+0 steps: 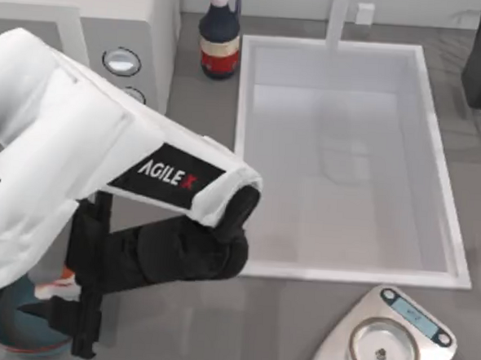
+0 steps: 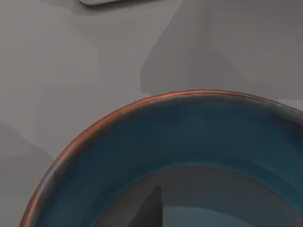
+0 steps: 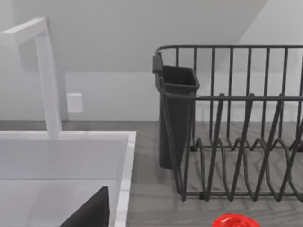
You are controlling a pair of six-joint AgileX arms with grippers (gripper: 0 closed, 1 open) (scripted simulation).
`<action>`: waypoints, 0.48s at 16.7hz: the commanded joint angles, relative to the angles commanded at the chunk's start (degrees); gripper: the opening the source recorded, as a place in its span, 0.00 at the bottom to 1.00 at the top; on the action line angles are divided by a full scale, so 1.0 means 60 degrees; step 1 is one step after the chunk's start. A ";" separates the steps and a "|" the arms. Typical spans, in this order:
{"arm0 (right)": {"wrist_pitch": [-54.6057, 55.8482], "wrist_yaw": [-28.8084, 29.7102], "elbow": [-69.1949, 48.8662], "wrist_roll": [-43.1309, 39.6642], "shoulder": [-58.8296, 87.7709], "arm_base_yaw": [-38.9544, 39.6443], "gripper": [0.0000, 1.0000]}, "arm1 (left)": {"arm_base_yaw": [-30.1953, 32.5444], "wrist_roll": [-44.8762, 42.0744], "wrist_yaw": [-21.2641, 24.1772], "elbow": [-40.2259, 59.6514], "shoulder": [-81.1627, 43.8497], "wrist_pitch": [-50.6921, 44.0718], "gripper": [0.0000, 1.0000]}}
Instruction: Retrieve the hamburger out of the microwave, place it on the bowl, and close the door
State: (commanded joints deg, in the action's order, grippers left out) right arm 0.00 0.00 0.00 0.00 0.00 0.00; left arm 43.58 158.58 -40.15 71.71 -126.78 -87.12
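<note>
While my left arm reaches down over the near left corner of the table, the top view puts its tool (image 1: 81, 317) right above the bowl (image 1: 11, 329), whose teal curve and reddish rim peek out beneath the arm. A small orange and pale patch beside the black fingers looks like the hamburger (image 1: 58, 285), though so little of it is visible that I cannot tell whether the tool grips it or how wide the fingers stand. The microwave (image 1: 127, 26) sits at the far left, its knobs visible past my forearm; the door is hidden under the arm, so its position is unknown. A dark sauce bottle (image 1: 220, 36) stands beside the sink (image 1: 455, 279), and a kitchen scale (image 1: 386, 340) lies near the front right.

From the left wrist view, the bowl (image 2: 156, 137) is very close below, rim and inner wall curving across, with one dark fingertip (image 2: 150, 213) over its floor. No bun appears here.

From the right wrist view, my right arm is parked by the sink (image 3: 124, 170), facing a black dish rack (image 3: 227, 123), the white tap (image 3: 47, 75) and something red (image 3: 234, 221) at the near edge.

I judge the retrieval done and the placing under way; closing the door remains.
</note>
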 joint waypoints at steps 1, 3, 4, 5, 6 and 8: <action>0.0000 0.0000 0.0000 0.0000 0.0000 0.0000 1.00 | -0.0044 -0.0041 -0.0030 -0.0080 -0.0009 0.0105 0.00; 0.0000 0.0000 0.0000 0.0000 0.0000 0.0000 1.00 | -0.0162 -0.0149 -0.0120 -0.0291 -0.0006 0.0359 0.00; 0.0000 0.0000 0.0000 0.0000 0.0000 0.0000 1.00 | -0.0231 -0.0212 -0.0179 -0.0413 0.0008 0.0493 0.00; 0.0000 0.0000 0.0000 0.0000 0.0000 0.0000 1.00 | -0.0304 -0.0278 -0.0244 -0.0542 0.0028 0.0629 0.00; 0.0000 0.0000 0.0000 0.0000 0.0000 0.0000 1.00 | -0.0378 -0.0344 -0.0313 -0.0673 0.0050 0.0768 0.00; 0.0000 0.0000 0.0000 0.0000 0.0000 0.0000 1.00 | -0.0522 -0.0470 -0.0444 -0.0926 0.0084 0.1045 0.00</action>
State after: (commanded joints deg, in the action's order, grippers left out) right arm 0.00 0.00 0.00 0.00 0.00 0.00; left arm 40.45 155.76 -42.81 66.15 -126.27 -80.85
